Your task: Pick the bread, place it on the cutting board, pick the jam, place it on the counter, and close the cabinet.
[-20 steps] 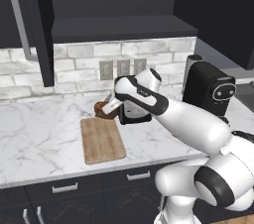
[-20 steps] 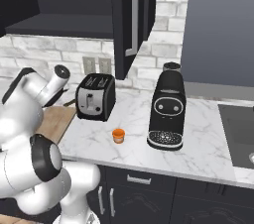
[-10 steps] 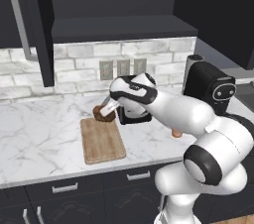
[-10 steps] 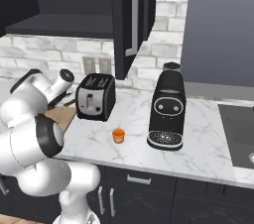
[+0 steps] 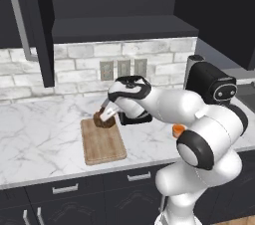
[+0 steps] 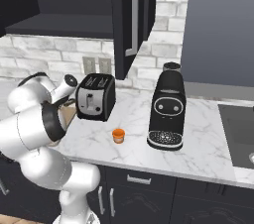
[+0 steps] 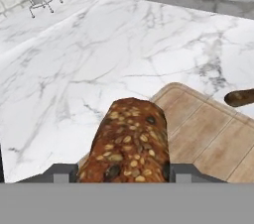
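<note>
Pincer [image 5: 103, 117] is clamped on the bread [image 5: 104, 120], its tips at either side of the seeded loaf's near end, low at the far end of the cutting board [image 5: 102, 143]; whether the loaf touches the wood I cannot tell. Judging by its crust, the bread is light, firm outside and somewhat yielding, so a side grip across its width suits it. Right of the board, past the toaster [image 6: 96, 96], the jam [image 6: 118, 135] stands on the tabletop [image 5: 40, 139].

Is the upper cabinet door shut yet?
Open: the cabinet door stands swung out edge-on, its handle facing the room.
</note>
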### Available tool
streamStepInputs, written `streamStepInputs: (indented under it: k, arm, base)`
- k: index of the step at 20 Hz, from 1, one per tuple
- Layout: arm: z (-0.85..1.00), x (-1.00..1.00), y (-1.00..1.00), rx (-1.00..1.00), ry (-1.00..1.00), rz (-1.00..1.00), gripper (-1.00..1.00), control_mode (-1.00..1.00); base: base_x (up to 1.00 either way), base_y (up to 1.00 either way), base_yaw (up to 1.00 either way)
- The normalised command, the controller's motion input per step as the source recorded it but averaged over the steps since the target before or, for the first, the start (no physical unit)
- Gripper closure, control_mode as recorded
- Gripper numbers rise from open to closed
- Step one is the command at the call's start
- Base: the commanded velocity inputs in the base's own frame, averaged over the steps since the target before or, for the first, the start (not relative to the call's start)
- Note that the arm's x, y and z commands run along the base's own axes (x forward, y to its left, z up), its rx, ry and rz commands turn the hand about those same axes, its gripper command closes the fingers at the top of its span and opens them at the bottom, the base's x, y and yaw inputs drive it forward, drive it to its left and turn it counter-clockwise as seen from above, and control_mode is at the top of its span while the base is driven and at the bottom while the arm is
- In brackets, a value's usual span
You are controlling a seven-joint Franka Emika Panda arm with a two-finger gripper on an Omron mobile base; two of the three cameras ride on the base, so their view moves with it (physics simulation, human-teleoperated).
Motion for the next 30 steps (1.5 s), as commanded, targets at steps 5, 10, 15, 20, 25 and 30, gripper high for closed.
streamStepInputs:
  k: [5,10,15,20,25,30]
  arm:
    - [-0.29,0.15,0.02,0.0,0.04,0.0,1.0,-1.0]
    - [-0.3,0.14,0.01,0.0,0.02,0.0,1.0,-1.0]
    - [-0.24,0.08,0.03,0.0,0.02,0.0,1.0,-1.0]
    - [-0.24,0.02,0.11,0.0,0.05,0.0,1.0,-1.0]
    - [-0.15,0.0,0.14,0.0,0.06,0.0,1.0,-1.0]
    - [-0.13,0.0,0.12,0.0,0.05,0.0,1.0,-1.0]
  base:
    - [0.0,0.0,0.0]
    - [0.0,0.0,0.0]
    - [0.0,0.0,0.0]
    - [0.0,0.0,0.0]
    - [0.0,0.0,0.0]
    - [0.0,0.0,0.0]
